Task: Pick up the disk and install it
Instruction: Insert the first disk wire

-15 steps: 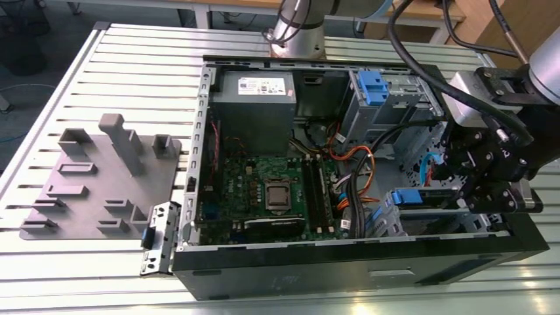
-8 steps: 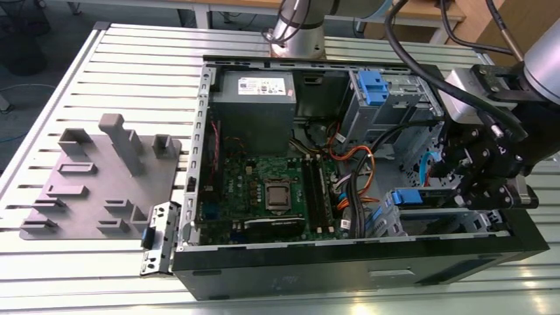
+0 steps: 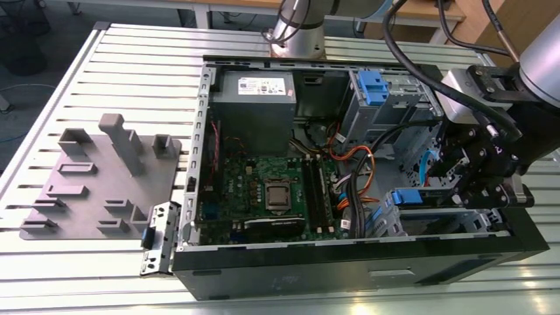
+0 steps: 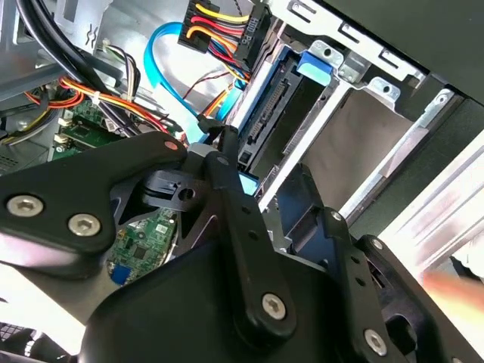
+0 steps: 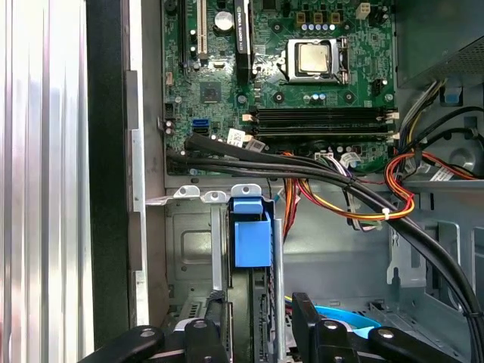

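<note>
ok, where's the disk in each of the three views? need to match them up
Exterior view: the disk sits in the drive cage inside the case, toward the exterior view's right.
First wrist view: the disk is edge-on in the metal cage, blue rail end toward the camera.
Second wrist view: the disk shows its connector end, blue rail alongside.
Shared landmark: the green motherboard.

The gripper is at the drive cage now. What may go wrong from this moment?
1. The disk sits in a narrow metal bay; a slight tilt may jam its blue rails.
2. The wire bundle and the blue cable lie close to the gripper; it may snag them.
</note>
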### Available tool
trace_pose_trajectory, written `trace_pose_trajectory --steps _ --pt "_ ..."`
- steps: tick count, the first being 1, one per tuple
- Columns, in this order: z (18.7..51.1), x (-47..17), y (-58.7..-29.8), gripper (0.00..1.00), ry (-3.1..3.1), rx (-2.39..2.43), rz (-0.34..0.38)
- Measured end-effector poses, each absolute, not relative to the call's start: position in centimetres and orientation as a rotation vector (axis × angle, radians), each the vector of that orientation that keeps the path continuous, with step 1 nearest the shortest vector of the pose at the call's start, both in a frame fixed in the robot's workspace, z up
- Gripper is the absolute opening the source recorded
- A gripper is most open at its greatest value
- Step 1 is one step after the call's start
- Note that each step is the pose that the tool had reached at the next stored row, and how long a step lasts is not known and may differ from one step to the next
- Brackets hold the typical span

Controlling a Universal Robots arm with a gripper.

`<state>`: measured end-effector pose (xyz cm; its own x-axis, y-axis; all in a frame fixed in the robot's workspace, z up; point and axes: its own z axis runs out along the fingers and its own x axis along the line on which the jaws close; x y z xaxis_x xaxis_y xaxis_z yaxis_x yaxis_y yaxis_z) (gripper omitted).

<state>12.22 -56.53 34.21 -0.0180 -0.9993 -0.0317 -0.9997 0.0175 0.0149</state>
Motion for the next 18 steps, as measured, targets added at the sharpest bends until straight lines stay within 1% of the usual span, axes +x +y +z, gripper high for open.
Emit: trace_pose_trajectory --steps 18 --pt "35.10 12.22 -56.53 0.48 2.232 -2.193 0.052"
